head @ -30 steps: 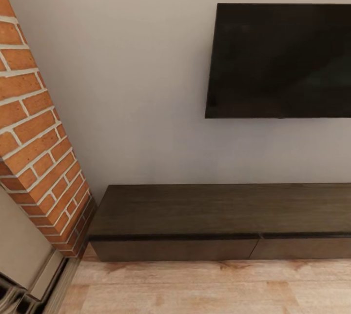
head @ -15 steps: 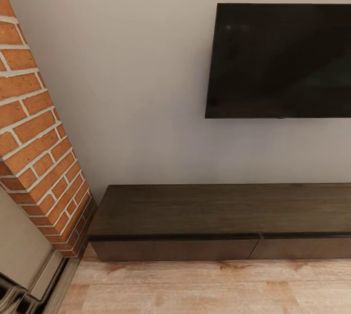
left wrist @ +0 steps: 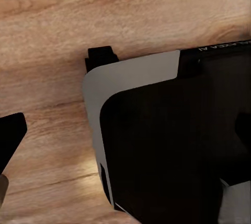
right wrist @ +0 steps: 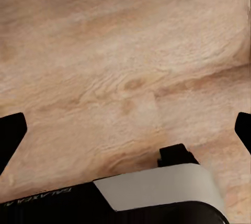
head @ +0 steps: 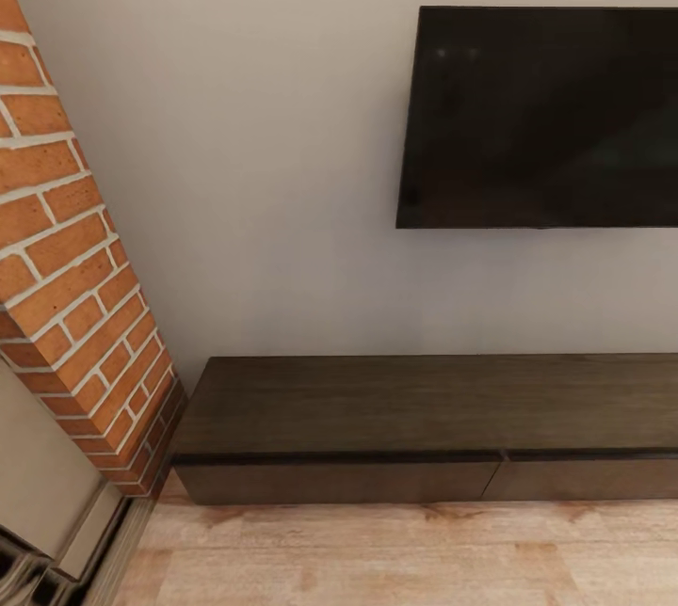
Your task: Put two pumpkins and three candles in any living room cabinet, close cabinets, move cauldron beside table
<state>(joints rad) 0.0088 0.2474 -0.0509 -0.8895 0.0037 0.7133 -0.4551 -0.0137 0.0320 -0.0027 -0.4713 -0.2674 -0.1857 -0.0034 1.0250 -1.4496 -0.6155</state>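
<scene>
Living-room wall scene, head view: pale grey plaster wall [head: 282, 164] straight ahead, with the long low dark-brown wooden cabinet [head: 424, 404] standing flush against its foot. Two handle-less drawer fronts show along the cabinet's lower edge, the left one [head: 339, 482] and the right one [head: 584, 479]; both sit flush and shut, with a thin vertical seam between them. Cabinet top is bare dark wood. Its right end runs out of frame.

Black flat rectangular TV screen [head: 541, 117] hangs on the wall above the cabinet's right part, well apart from its top. Red-orange brick column [head: 66, 267] stands just beside the cabinet's left end. Light wood-plank floor [head: 377, 554] runs in front of the cabinet.

Left wrist view: left gripper, one black fingertip [left wrist: 10, 135] at the frame edge, over plank floor, beside the robot's white-and-black base shell [left wrist: 157, 140]. Second finger shows dark against the black base at the opposite frame edge, so the gripper is spread wide.

Right wrist view: right gripper [right wrist: 125, 130] spread wide, both black fingertips at opposite frame edges, nothing between them, plank floor behind.
</scene>
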